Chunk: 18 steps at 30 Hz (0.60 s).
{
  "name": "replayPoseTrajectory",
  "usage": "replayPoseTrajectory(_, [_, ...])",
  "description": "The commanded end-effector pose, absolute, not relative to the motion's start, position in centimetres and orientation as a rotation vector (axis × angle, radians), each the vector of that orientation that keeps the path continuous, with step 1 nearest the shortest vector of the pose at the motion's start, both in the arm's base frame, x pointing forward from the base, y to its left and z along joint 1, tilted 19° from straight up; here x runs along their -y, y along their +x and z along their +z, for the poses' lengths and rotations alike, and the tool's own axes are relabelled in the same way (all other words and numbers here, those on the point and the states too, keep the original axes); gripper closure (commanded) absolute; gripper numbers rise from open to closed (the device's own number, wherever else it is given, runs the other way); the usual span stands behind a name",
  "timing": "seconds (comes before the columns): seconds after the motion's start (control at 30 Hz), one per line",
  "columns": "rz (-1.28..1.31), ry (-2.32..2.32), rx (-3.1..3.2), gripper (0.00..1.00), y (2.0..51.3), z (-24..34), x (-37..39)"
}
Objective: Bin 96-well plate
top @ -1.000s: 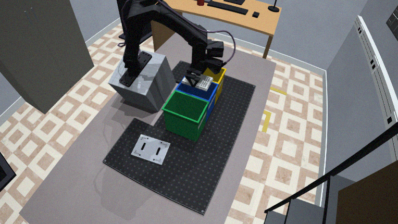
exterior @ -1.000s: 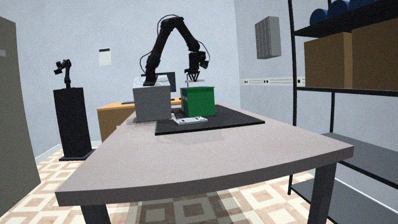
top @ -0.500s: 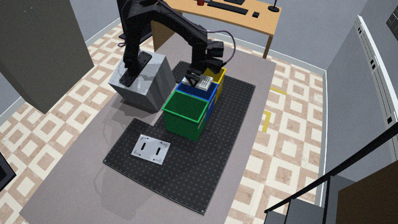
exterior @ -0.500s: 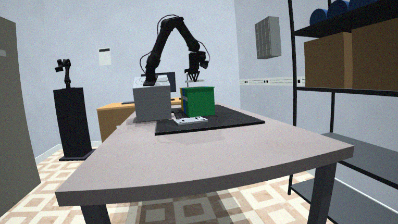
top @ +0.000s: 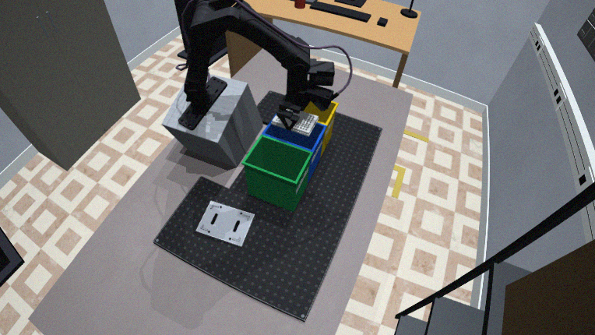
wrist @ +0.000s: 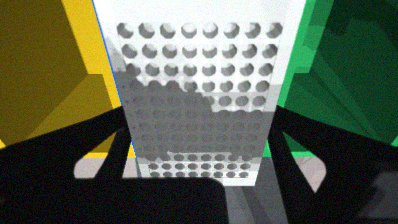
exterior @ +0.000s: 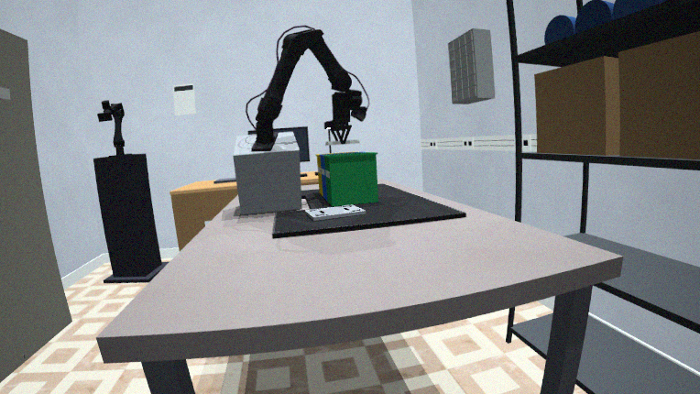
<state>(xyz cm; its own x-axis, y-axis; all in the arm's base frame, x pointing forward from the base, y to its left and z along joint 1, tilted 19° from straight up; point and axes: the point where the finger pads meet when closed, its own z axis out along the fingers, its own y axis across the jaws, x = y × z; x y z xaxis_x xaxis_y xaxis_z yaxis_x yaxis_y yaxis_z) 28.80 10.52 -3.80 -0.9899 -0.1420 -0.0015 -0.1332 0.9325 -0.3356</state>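
My gripper [top: 287, 118] is shut on the white 96-well plate [top: 297, 124] and holds it level above the open top of the blue bin [top: 296, 135]. The blue bin stands upright between the green bin [top: 278, 171] and the yellow bin [top: 323, 113]. In the wrist view the plate [wrist: 200, 95] fills the middle between my two dark fingers, with the yellow bin [wrist: 45, 75] at the left and the green bin [wrist: 345, 75] at the right. In the exterior view the plate [exterior: 339, 143] hangs a little above the bins' rims. The grey plate nest [top: 225, 222] lies bare on the black mat.
The three bins stand in a tight row on the black perforated mat [top: 270, 216]. The arm's grey pedestal block [top: 216, 120] stands just left of the bins. A wooden desk [top: 345, 20] stands behind the table.
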Motion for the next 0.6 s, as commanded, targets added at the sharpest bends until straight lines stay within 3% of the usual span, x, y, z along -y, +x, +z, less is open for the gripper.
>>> replayPoseTrajectory(0.0, [-0.483,-0.224,-3.024,1.00,29.8,-2.7,-11.9])
replayPoseTrajectory(0.57, [-0.529,-0.226,-3.061,1.00,29.2,-5.1,-10.6])
